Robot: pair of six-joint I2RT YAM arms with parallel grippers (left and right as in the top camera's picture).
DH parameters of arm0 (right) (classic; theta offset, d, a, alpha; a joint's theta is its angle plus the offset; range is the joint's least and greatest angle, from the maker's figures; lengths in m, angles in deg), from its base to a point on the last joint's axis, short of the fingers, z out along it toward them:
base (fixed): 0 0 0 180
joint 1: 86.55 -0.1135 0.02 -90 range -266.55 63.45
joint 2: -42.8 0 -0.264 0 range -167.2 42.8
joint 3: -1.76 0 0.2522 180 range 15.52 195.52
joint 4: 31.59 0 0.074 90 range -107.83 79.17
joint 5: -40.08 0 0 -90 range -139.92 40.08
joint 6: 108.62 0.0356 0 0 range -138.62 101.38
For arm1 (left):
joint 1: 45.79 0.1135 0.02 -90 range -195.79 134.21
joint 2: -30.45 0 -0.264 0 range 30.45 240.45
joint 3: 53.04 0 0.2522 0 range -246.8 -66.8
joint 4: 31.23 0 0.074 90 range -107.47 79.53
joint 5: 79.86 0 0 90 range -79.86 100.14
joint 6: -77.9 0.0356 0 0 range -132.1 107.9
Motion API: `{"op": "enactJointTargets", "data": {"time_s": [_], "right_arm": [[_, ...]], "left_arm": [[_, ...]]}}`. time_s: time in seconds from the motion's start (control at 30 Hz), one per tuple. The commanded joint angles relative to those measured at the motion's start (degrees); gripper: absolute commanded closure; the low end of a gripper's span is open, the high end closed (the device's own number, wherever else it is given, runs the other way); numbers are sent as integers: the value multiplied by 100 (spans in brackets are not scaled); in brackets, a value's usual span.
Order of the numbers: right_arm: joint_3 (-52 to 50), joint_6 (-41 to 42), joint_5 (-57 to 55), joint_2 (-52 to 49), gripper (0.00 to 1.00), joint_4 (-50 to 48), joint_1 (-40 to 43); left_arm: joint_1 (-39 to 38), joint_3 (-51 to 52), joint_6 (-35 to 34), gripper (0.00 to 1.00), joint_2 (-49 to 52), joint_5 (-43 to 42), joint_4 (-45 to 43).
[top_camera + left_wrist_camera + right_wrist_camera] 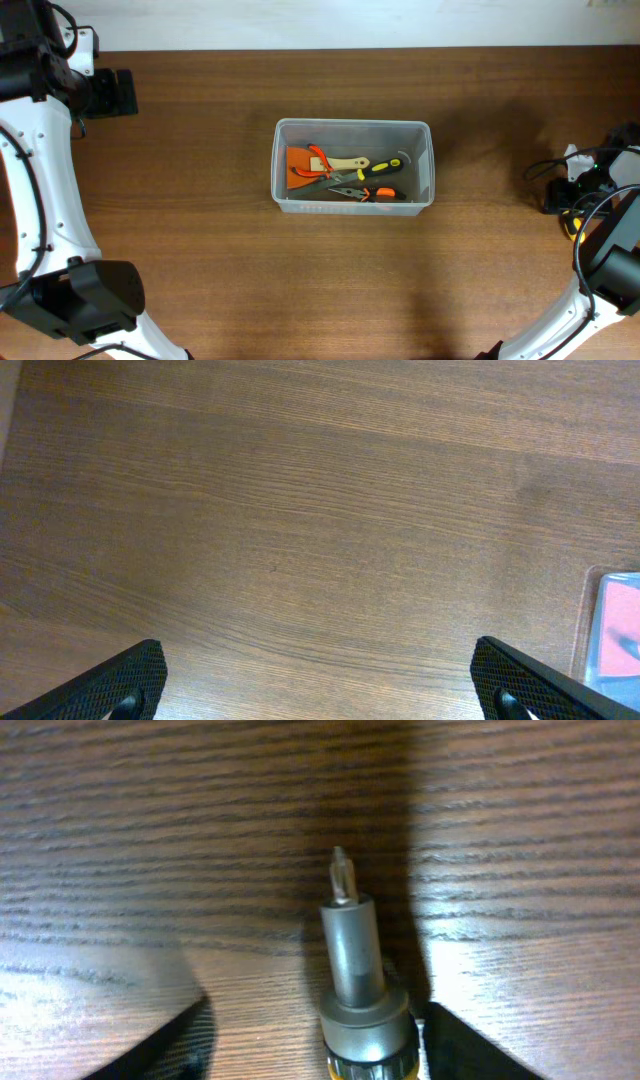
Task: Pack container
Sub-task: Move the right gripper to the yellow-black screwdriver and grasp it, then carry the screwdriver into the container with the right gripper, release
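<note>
Bin [350, 123] sits at nine o'clock from my right claw [318, 1015], which is around a screwdriver [355, 950]; pinching it, I can't tell. Left claw [318, 660] is spread, empty. Bin seems light, stiff, slippery; I'd grab its rim.

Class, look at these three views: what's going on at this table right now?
Two robot arms are packing a clear container in the middle of the table. It already holds several hand tools, among them an orange scraper. The right gripper is low over the wood with a screwdriver between its fingers; whether it grips it is unclear. The left gripper is open over bare wood, holding nothing.
</note>
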Motion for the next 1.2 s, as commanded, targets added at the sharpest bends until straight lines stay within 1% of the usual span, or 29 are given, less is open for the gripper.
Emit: {"op": "enactJointTargets", "data": {"time_s": [0.0, 0.03, 0.07, 0.13, 0.23, 0.27, 0.33, 0.43, 0.5, 0.67, 0.7, 0.8, 0.93, 1.17], "right_arm": [[-31, 76, -136, -83, 38, 9, 39], [-31, 155, -136, -83, 44, 24, 48], [-31, 223, -133, -83, 46, 46, 55], [-31, 348, -133, -83, 48, 98, 76], [-31, 553, -133, -83, 65, 201, 85], [-31, 638, -133, -83, 67, 214, 85], [-31, 1034, -98, -83, 79, 219, 83], [-24, 1541, 238, -81, 95, 293, 79], [-22, 1843, 448, -79, 96, 363, 72], [52, 2669, 1102, -26, 96, 798, 20], [68, 2723, 1261, -15, 96, 870, -11], [140, 2726, 1937, 83, 96, 1073, -221], [315, 2715, 2319, 433, 96, 1213, -660], [929, 2356, 2361, 1589, 96, 1233, -1781]], "left_arm": [[15, 11, -74, 1, 17, -61, -11], [15, 11, -74, 1, 17, -61, -11], [15, 11, -74, 1, 17, -63, -11], [15, 11, -74, 1, 17, -63, -11], [15, 11, -74, 1, 17, -63, -11], [15, 11, -74, 1, 17, -63, -11], [15, 11, -74, 1, 17, -63, -11], [15, 11, -74, 1, 17, -63, -11], [15, 11, -74, 1, 17, -63, -11], [15, 11, -74, 1, 17, -63, -11], [15, 11, -74, 1, 17, -63, -11], [15, 11, -74, 1, 17, -63, -11], [15, 11, -74, 1, 17, -63, -11], [15, 11, -74, 1, 17, -63, -11]]}}
